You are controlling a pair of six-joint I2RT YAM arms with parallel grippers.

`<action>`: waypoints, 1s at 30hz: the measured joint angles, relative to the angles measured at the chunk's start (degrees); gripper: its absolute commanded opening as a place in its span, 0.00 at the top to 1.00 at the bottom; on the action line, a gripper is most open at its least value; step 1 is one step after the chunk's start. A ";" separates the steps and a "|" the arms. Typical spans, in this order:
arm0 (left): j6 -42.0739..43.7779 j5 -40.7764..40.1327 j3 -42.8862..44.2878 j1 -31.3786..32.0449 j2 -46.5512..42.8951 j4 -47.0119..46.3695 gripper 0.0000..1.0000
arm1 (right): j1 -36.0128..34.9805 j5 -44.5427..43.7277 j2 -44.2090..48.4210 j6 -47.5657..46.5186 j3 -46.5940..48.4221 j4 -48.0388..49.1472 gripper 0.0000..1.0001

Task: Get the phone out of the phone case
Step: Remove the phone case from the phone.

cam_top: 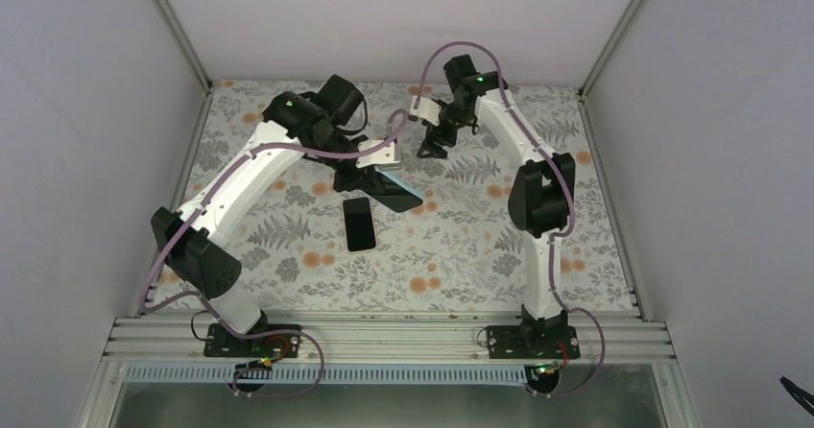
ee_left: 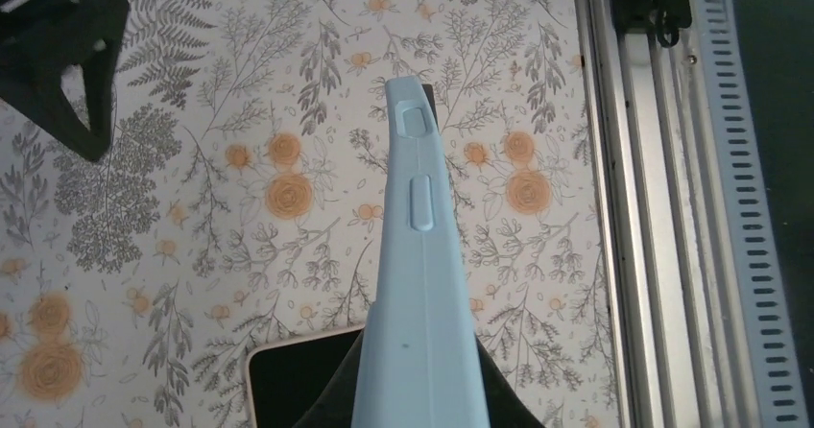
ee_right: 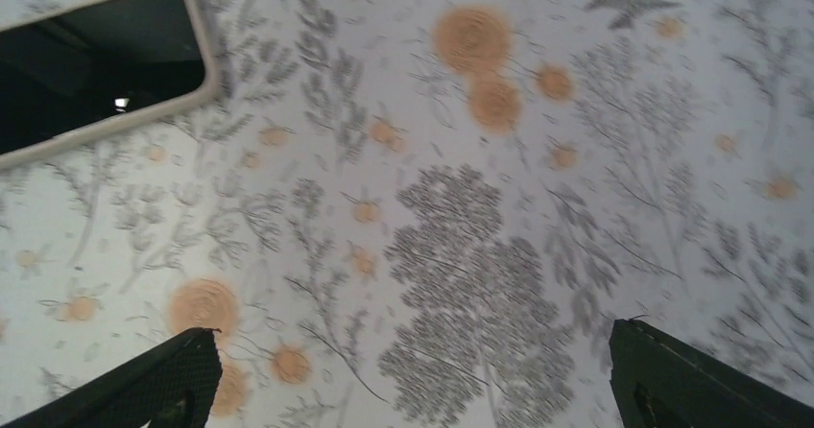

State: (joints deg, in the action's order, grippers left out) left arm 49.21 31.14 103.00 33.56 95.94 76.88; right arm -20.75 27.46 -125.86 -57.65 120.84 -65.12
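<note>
— What do we see nearest us?
— The phone (cam_top: 360,224) lies flat and screen up on the floral table (cam_top: 461,255). It is roughly midway between the left and right edges and out of its cover.
— And the phone case (cam_top: 401,196)?
— It is just beyond the phone, toward the far edge, with the left gripper (cam_top: 370,174) clamped on it. From the left wrist we see the pale blue case edge-on, its side buttons (ee_left: 420,202) facing us. We cannot tell whether its lower end touches the table.
— The right gripper (cam_top: 434,146)?
— It is farther back, near the far edge and apart from the case. Its jaws are spread wide and hold nothing. Its dark fingertips (ee_right: 144,390) hang over the flower print.
</note>
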 measured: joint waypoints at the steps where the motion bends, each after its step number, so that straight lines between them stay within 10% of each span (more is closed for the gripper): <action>1: 0.09 0.35 -0.22 0.00 -0.66 0.31 0.98 | 0.57 -0.59 0.00 0.31 0.13 0.39 0.00; 18: -2.34 -6.84 -8.59 -3.56 -3.50 -13.64 0.98 | 1.29 11.82 24.26 -3.85 -21.51 -2.58 0.00; 30: -2.56 -5.03 -6.51 -3.58 -1.66 -14.05 0.98 | -0.96 12.72 23.47 1.14 -26.91 6.45 0.00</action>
State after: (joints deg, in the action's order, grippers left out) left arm 46.65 26.11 96.49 29.98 94.28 62.83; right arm -21.71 40.18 -102.39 -56.51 93.93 -58.67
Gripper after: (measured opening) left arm 0.109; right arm 0.997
